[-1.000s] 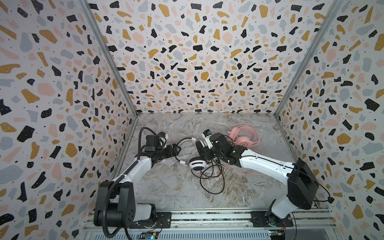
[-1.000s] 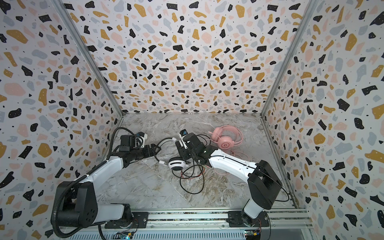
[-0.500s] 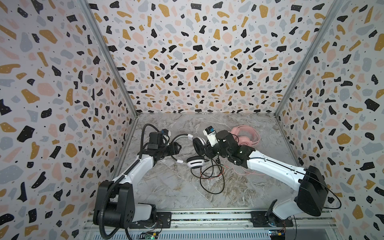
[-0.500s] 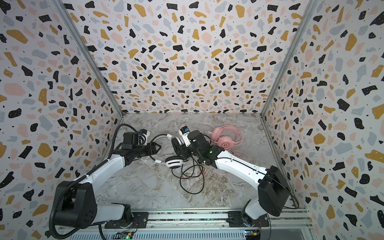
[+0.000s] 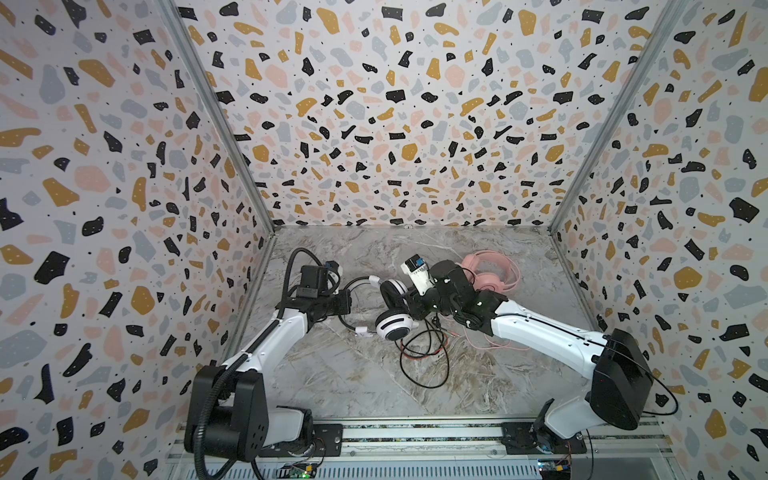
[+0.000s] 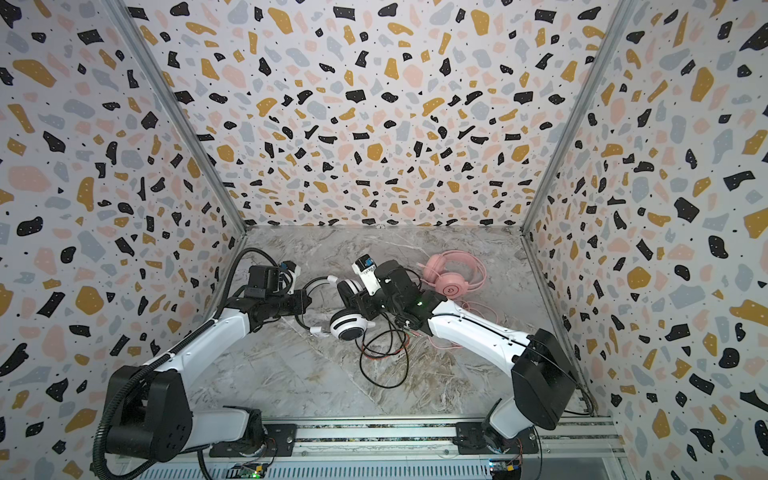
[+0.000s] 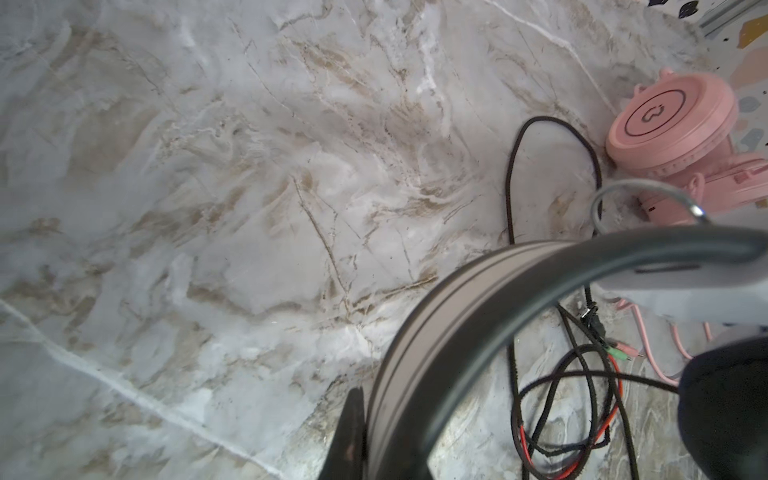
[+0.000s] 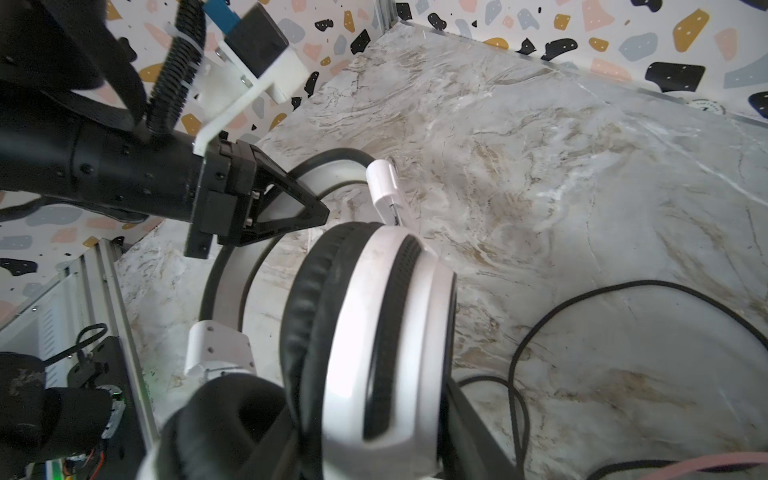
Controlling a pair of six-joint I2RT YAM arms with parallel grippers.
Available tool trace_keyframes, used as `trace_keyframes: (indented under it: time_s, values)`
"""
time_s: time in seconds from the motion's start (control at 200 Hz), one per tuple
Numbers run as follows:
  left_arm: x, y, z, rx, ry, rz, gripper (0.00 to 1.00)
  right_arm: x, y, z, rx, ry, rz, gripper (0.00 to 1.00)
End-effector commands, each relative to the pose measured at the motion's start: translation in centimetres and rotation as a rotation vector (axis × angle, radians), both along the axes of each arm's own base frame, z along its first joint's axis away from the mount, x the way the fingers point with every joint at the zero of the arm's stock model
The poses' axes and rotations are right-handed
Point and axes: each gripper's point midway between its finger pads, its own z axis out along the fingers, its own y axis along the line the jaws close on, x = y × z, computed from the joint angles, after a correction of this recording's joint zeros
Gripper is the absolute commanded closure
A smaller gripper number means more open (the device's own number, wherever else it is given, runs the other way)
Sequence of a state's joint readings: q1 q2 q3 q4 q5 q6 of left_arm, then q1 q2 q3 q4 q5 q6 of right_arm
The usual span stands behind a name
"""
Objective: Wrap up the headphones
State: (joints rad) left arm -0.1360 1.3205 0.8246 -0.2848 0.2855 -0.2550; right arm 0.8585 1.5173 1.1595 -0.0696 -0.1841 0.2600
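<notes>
- Headset wrapping looks to be at its opening step. The white-and-black headset sits mid-worktop between the two arms, with one earcup low against the marble and the other raised.
- The left end effector is clenched on the headband, pinning the arch from its own side.
- The right end effector reaches in at the raised earcup. Black fingers show on both sides of the cup, but a grip cannot be told from a mere bracket.
- The black cable lies in loose loops on the worktop just in front of the headset. No turn is visible round the band, so the winding appears not yet begun.
- With the band held, the next move likely calls for the right arm to pick up the slack near the cup. It would then lay the cable round the headband turn by turn, clear of the pink cable.
- The pink headset rests toward the back of the worktop, partly behind the right arm, with its cable trailing loose beneath that arm.
- Where the black cable leaves its cup is hidden.
- The two cables tangle near the jack plugs, and their order there is hard to read.
- In the left wrist view the headband is a close blur, and one of that arm's fingertips shows beside it.
</notes>
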Motion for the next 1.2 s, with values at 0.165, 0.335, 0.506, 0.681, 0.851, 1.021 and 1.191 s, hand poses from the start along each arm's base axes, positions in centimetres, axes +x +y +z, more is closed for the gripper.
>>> trace_keyframes:
  time_s: [0.165, 0.335, 0.506, 0.681, 0.851, 1.021, 1.191]
  values:
    - [2.6, 2.3, 6.0, 0.034, -0.133, 0.099, 1.00, 0.2, -1.1, 5.6, 0.156, -0.051, -0.026, 0.25]
    - [2.9, 3.9, 8.8, 0.017, -0.168, 0.138, 1.00, 1.3, -3.5, 6.6, 0.203, -0.037, -0.057, 0.22]
    - [2.8, 5.2, 12.0, 0.016, -0.204, 0.152, 1.00, 2.1, -6.9, 5.8, 0.209, -0.029, -0.096, 0.19]
    - [3.1, 6.5, 16.3, 0.016, -0.268, 0.175, 1.00, 0.9, -8.1, 2.0, 0.171, -0.034, -0.100, 0.17]
    - [3.5, 5.2, 21.0, -0.095, -0.334, 0.151, 1.00, -1.5, -4.8, -2.1, 0.176, 0.040, 0.035, 0.17]
    - [2.9, 5.0, 24.4, -0.106, -0.371, 0.137, 1.00, -1.4, -1.8, -4.4, 0.156, 0.063, 0.102, 0.17]
    - [2.4, 5.1, 26.3, -0.109, -0.395, 0.139, 1.00, -0.5, 0.2, -4.8, 0.206, 0.060, 0.136, 0.17]
